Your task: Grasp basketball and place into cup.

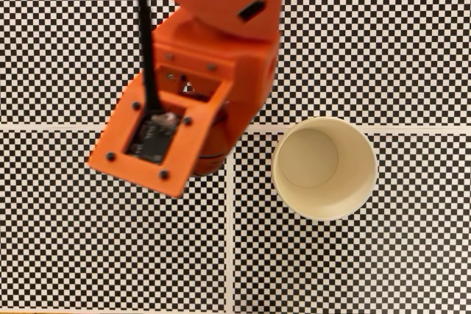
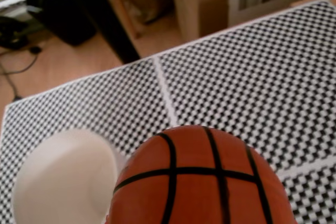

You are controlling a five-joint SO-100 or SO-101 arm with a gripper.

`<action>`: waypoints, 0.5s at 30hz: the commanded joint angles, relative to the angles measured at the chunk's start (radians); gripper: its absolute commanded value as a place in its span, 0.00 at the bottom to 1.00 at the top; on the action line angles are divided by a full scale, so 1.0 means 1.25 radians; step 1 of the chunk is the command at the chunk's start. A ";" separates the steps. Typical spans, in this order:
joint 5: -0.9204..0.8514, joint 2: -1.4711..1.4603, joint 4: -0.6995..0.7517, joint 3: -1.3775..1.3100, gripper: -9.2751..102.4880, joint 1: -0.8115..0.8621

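ball up, cup not yet reached

basketball [image 2: 202, 179] sits close under my wrist camera, above the checkered mat [image 2: 252, 72], so i judge it lifted and carried. my fingers are out of sight; cannot tell their state, though a grip seems likely. cup [image 1: 324, 168] stands upright and empty in the fixed view, just right of my arm [image 1: 191, 71]. left: move over the mouth, release. ball hidden under my arm in that view; cup blurred at the wrist.

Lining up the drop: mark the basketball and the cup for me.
basketball [image 2: 199, 182]: wrist view, on its orange front where the seams cross.
cup [image 1: 324, 211]: fixed view, on its near inner wall below the rim.
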 commanded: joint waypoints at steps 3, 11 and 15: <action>0.020 0.013 0.098 -0.118 0.21 -0.022; 0.048 -0.053 0.155 -0.233 0.23 -0.085; 0.054 -0.121 0.231 -0.351 0.22 -0.110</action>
